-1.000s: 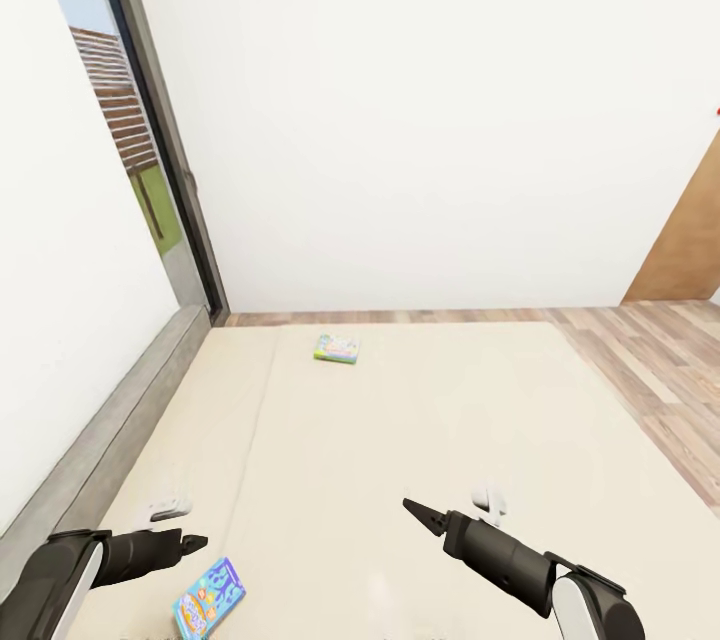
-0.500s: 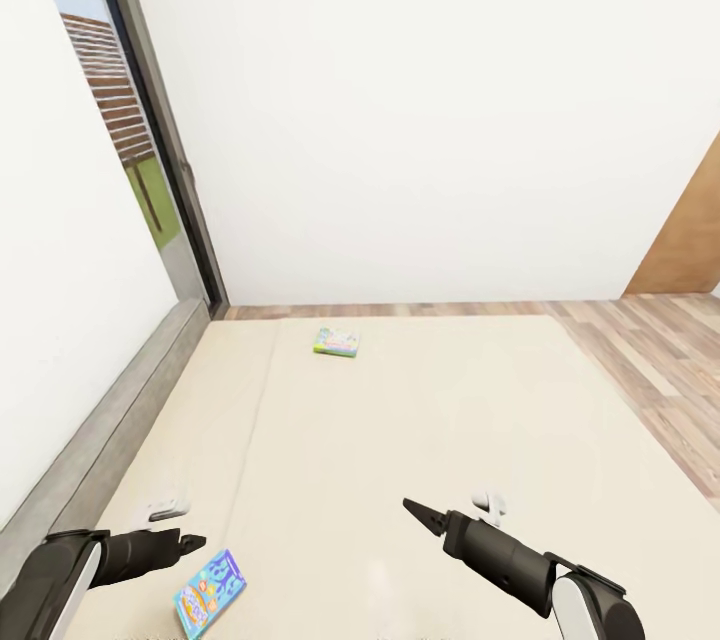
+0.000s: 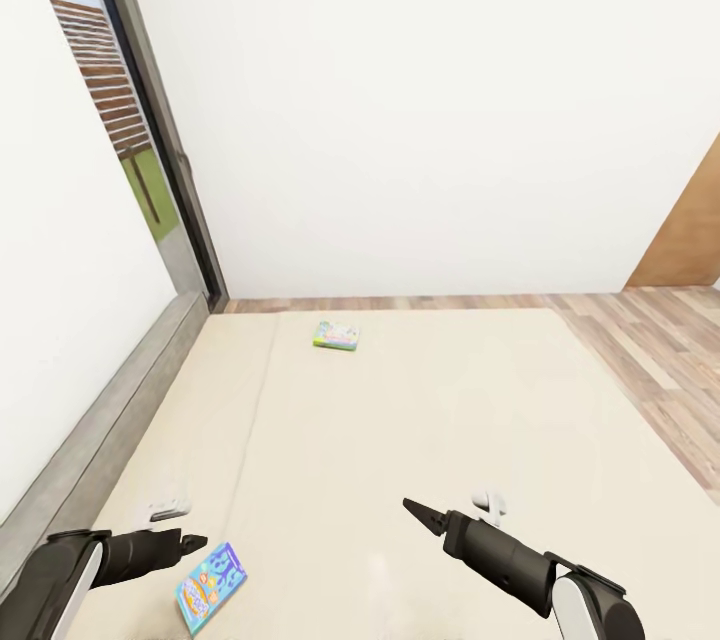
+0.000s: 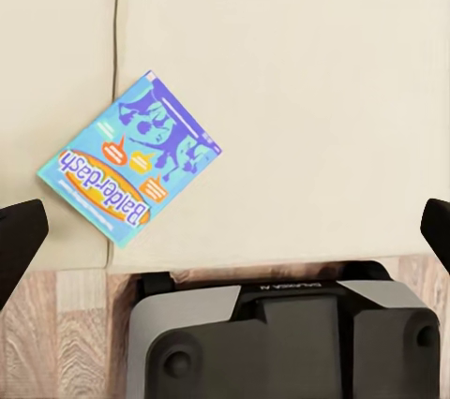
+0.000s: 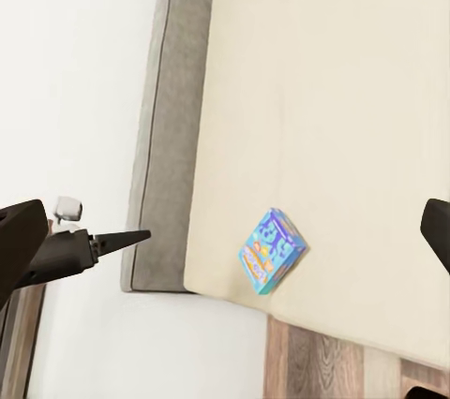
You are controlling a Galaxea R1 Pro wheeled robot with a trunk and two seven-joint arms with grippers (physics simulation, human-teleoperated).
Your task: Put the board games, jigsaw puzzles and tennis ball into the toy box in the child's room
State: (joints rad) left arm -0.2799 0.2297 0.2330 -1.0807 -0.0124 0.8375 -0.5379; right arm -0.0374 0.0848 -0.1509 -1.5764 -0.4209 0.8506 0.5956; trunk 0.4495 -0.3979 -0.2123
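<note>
Two board games lie on the beige bed (image 3: 420, 400). A blue one with cartoon figures (image 3: 211, 587) rests near the mattress's front left corner, just right of and below my left gripper (image 3: 195, 545). The left wrist view shows that blue board game (image 4: 131, 157) between the wide-apart fingers, and it also shows on the mattress's edge (image 5: 273, 251) in the right wrist view. A smaller pale green board game (image 3: 336, 335) lies at the far side of the bed. My right gripper (image 3: 418, 512) hovers over the mattress's middle front. Both grippers are open and hold nothing.
A low grey headboard (image 3: 100, 440) runs along the bed's left side under a white wall and a tall grey-framed window (image 3: 110, 120). Wood-plank floor (image 3: 660, 360) lies right of and behind the bed. A brown door panel (image 3: 690, 240) stands at far right. My base (image 4: 281, 333) abuts the bed.
The whole head view has shifted slightly, so the bed and both games sit a little higher in the picture. Both arms hold the same pose.
</note>
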